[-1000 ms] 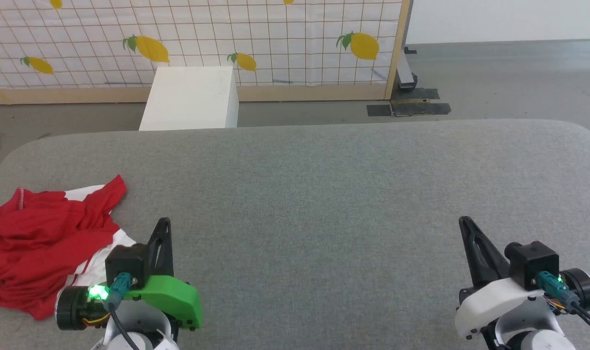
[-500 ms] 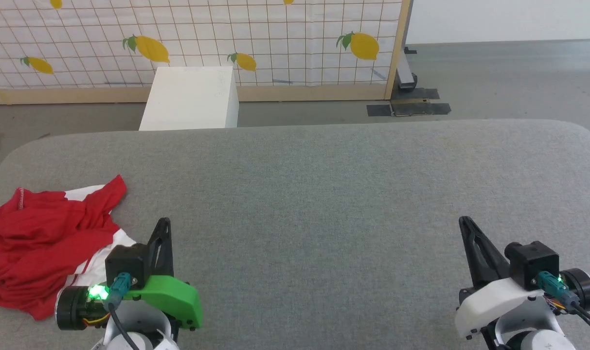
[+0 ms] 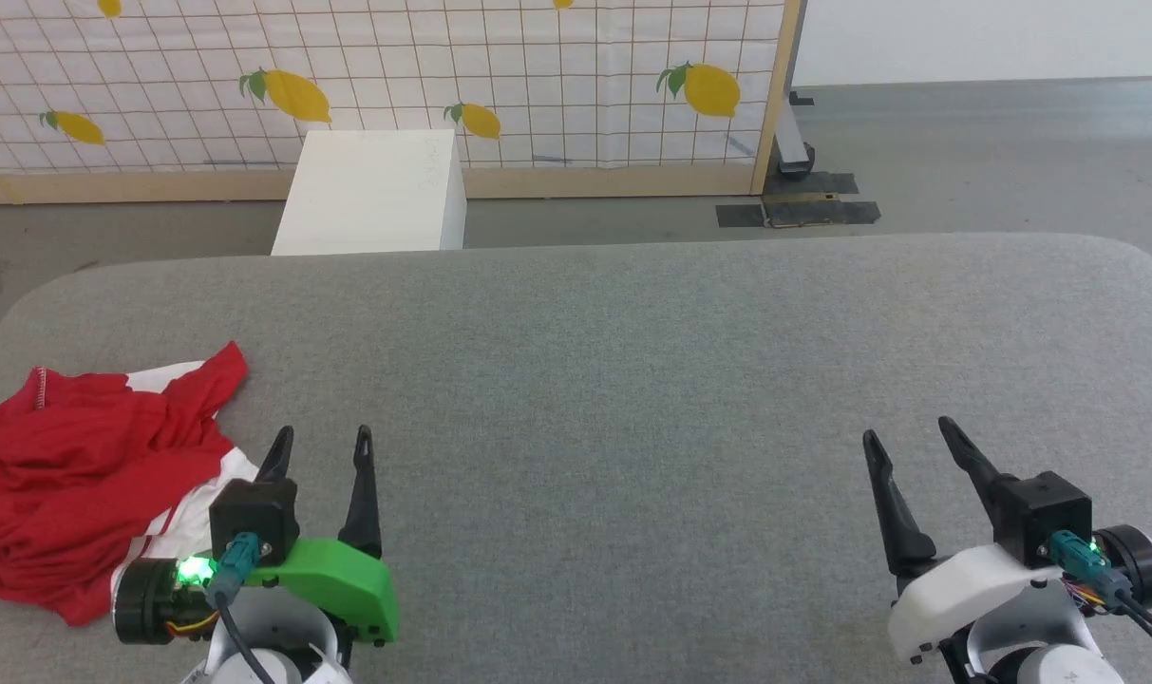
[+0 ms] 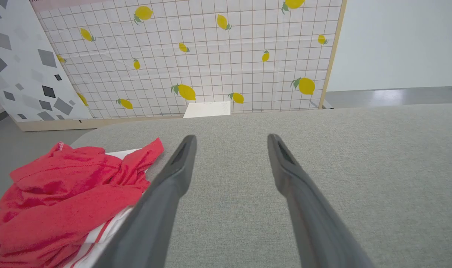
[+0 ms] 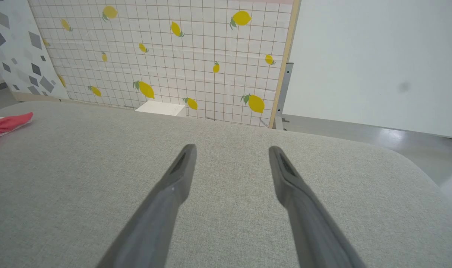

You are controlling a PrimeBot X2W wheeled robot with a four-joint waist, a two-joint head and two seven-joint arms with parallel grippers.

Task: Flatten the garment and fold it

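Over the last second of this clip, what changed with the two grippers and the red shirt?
Both grippers opened. The left gripper and the right gripper had their fingers shut together and now hold them spread apart, gripping nothing. Neither arm visibly shifted. The garment lies crumpled as before at the left of the grey padded surface, untouched.

- Looks like a robot test lab.
- Backdrop panel (image 3: 538, 85), lemon-print grid, wood frame; 2nd panel (image 4: 21, 74) w/ grey diamonds.
- Bare grey floor (image 3: 965, 161) w/ dark tape patches (image 3: 803, 211); plain white wall (image 5: 360, 56).
- Grey padded work table (image 3: 632, 380), white box (image 3: 371, 190) behind.
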